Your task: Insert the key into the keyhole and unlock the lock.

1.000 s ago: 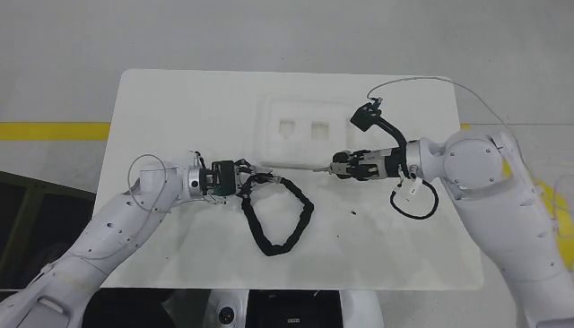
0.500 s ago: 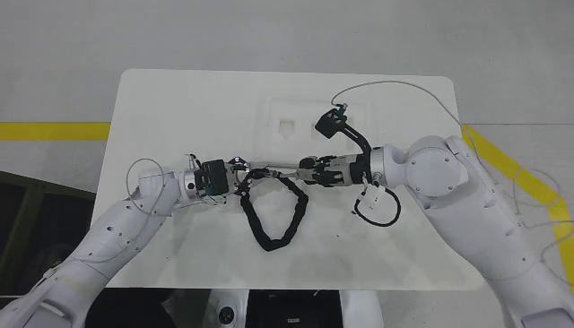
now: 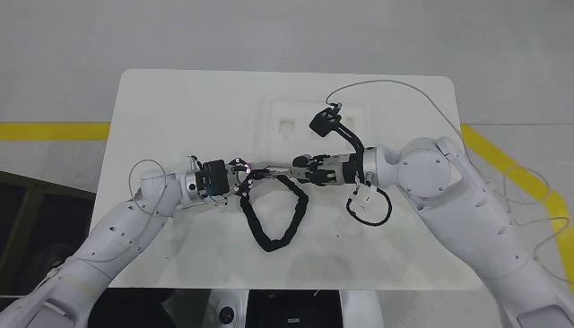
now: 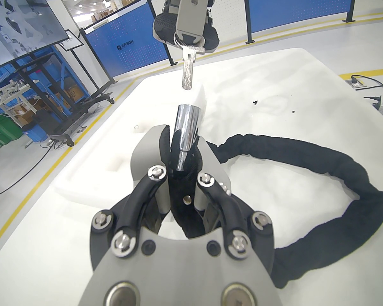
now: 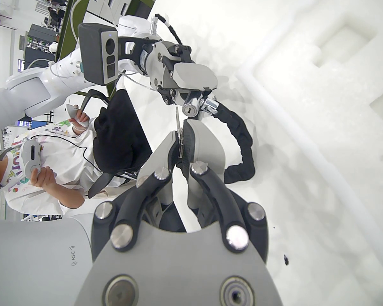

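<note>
Key poised just short of the keyhole, both tools clamped.

My left tool (image 4: 182, 148) is clamped on the lock (image 4: 185, 128) near the middle of the counter (image 3: 161, 113), with its chrome barrel facing 3 o'clock. My right tool (image 5: 178, 136) comes in from 3 o'clock, pinched shut on the flat head of the key (image 4: 187, 71). The blade tip is near the keyhole (image 5: 189, 108) and roughly in line, but not yet in. I judge the key light, thin and stiff, and liable to pivot between the pads, so the flat head is the right hold. The polished barrel looks hard and slippery and wants a firm squeeze when I turn. The black sleeved chain (image 3: 280, 225) droops toward 6 o'clock, soft and floppy, so it should only add drag.
</note>
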Controlling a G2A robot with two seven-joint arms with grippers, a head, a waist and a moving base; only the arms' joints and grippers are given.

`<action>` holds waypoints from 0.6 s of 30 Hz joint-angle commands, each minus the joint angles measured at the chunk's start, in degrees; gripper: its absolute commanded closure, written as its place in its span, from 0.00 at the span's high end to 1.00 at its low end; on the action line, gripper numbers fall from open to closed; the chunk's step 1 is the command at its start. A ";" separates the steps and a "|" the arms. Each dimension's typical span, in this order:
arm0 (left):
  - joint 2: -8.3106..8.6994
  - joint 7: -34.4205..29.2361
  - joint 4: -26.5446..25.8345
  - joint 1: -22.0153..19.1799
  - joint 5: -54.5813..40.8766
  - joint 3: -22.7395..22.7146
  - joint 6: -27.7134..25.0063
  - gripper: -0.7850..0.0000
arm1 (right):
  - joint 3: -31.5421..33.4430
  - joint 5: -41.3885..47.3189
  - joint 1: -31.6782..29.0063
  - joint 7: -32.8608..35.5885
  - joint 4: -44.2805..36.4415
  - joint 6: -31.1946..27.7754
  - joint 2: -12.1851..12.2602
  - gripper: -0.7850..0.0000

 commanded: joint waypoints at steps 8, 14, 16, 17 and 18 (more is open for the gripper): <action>-0.07 0.06 -1.01 1.47 -2.09 -0.92 0.42 0.00 | 1.04 -0.42 -1.82 -1.11 -1.37 3.42 0.23 0.00; -0.27 4.22 2.16 1.10 -1.46 -1.10 0.23 0.00 | 1.73 -2.12 -2.66 2.93 -5.19 10.71 0.70 0.00; -0.42 4.93 2.86 0.87 -1.04 -0.91 0.21 0.00 | 1.78 -2.68 -2.83 3.45 -6.15 11.79 0.77 0.00; -0.50 5.34 3.12 0.75 -0.87 -0.80 0.09 0.00 | 1.84 -2.73 -2.88 3.52 -6.53 12.14 0.78 0.00; -0.57 5.71 3.37 0.65 -0.66 -0.68 0.05 0.00 | 1.88 -2.86 -2.91 3.52 -6.84 12.42 0.79 0.00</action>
